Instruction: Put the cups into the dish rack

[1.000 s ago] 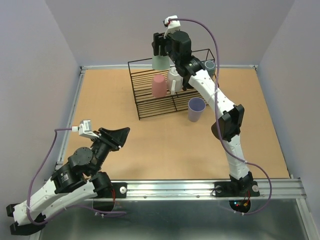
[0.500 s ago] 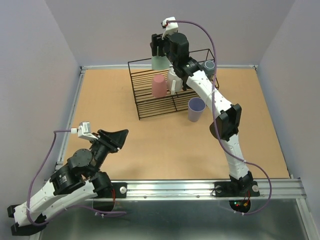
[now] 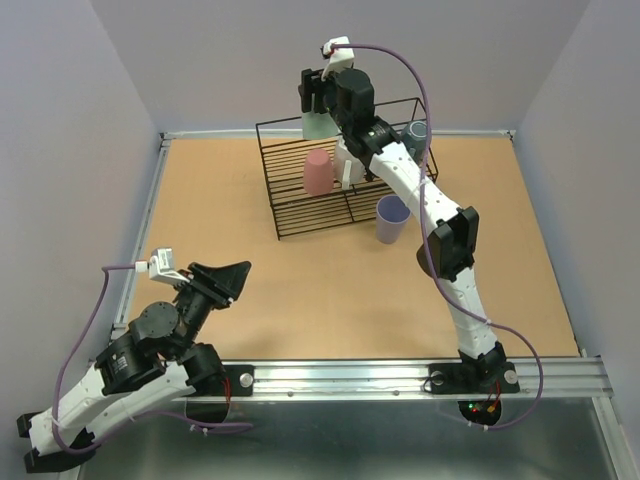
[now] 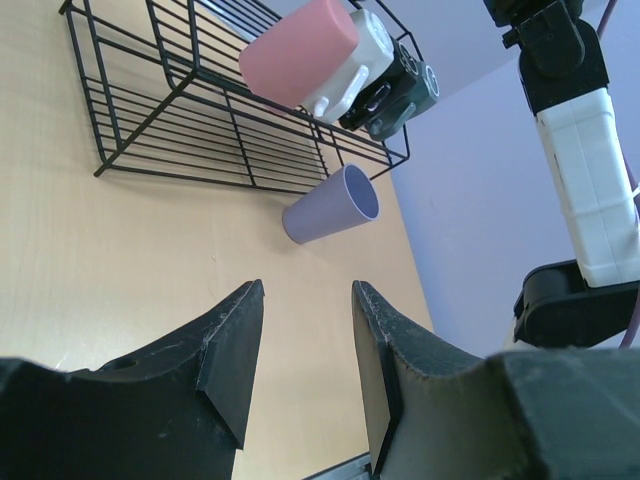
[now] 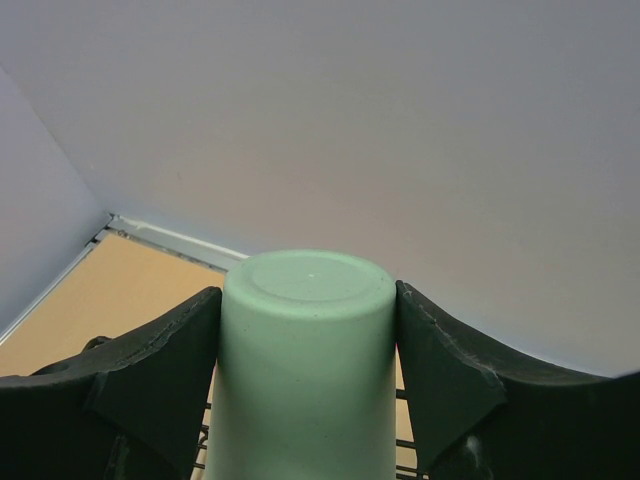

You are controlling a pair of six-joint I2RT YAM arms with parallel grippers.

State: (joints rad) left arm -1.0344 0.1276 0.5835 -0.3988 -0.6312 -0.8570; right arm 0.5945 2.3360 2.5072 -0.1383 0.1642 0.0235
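Top external view: your right claw (image 5: 303,300) grips the green cup (image 3: 319,126), bottom up, high over the back of the dish rack (image 3: 300,215). The step in hand seems to be placing it. Next, lower it onto a free shelf below the claw, beside the pink cup (image 3: 317,172), then release. Your left claw (image 4: 305,345) is open and empty. The lavender cup (image 4: 330,205) stands on the counter (image 4: 150,260) ahead of it.

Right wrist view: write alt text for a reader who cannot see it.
A green cup, closed end up near the middle of the frame, is clamped in the right gripper. Thin black wires of the rack show below it, with a tan table corner and a lavender wall behind.
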